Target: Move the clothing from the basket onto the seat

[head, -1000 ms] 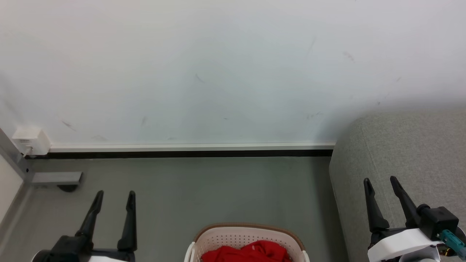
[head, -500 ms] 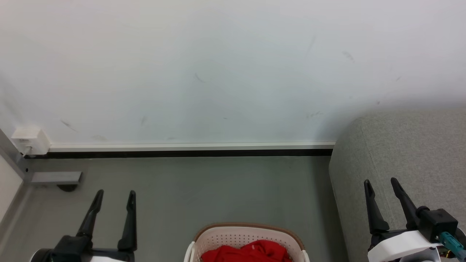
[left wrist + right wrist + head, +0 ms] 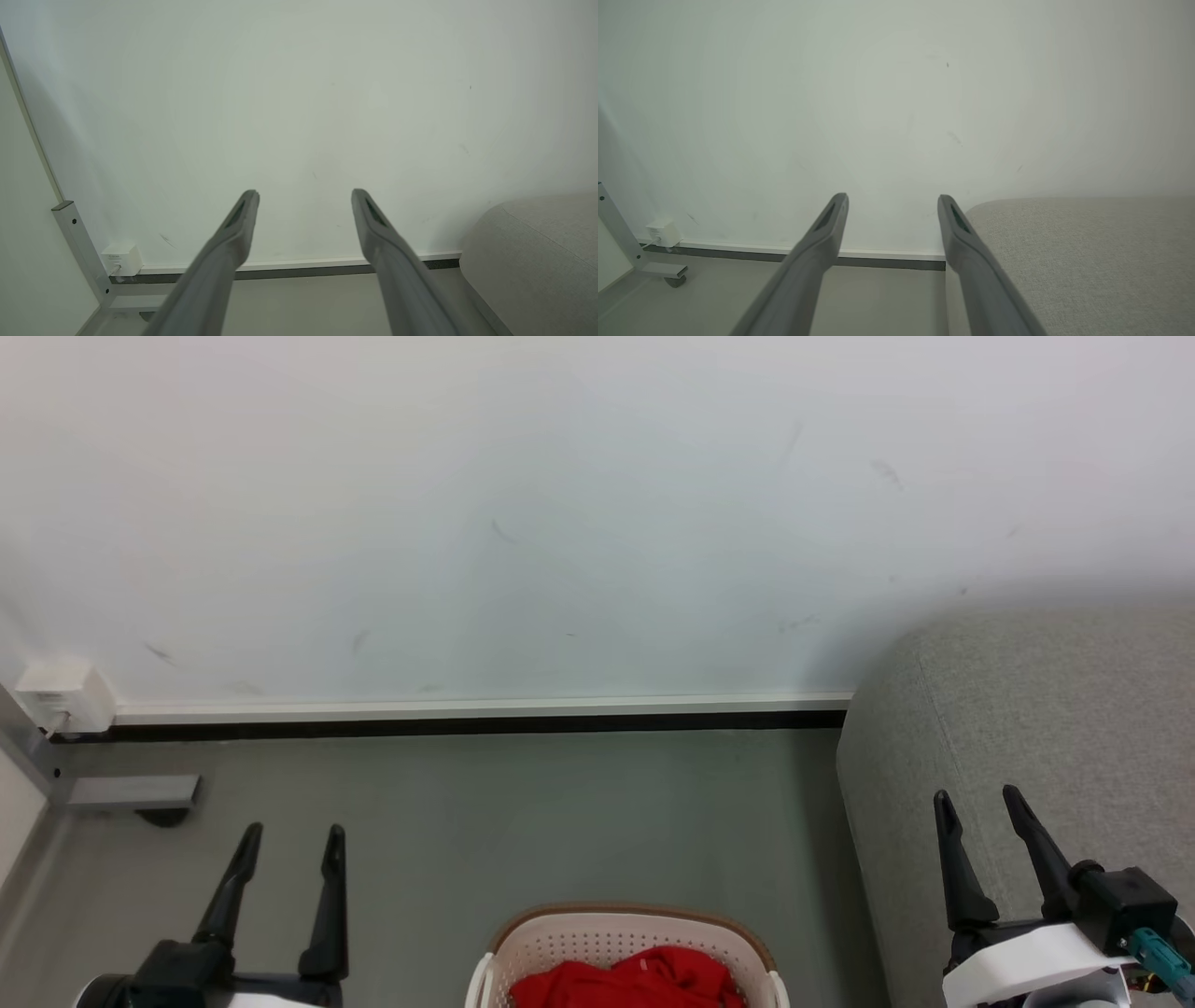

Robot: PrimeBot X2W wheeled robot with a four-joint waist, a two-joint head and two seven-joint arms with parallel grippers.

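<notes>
Fingers [image 3: 329, 896] spread wide on the left gripper [image 3: 292, 833], nothing between them, pointing straight up the head view over smooth grey floor [image 3: 523, 803]. Across on the other side, the right gripper [image 3: 977, 798] is just as wide and just as empty, its long dark tapered prongs leaning a touch leftward in front of the seat [image 3: 1046, 709], a big light grey sofa with a woven, nubbly cover and a softly rounded corner. Low between the two arms sits the basket [image 3: 597, 941], on the floor just left of the sofa's side: cream plastic, rows of little holes, a brown rim, a curved wall. Inside it lies the clothing [image 3: 635, 980], a crumpled heap of bright red fabric, well apart from both grippers. Beyond all that rises a pale wall [image 3: 560, 523] flecked with scuffs, with white skirting [image 3: 467, 707] over a dark strip. At far left there's a small white box [image 3: 61, 693] against the wall, and a grey metal frame foot [image 3: 131, 791] on a dark caster. From both wrist views, each pair of prongs aims at that wall.
</notes>
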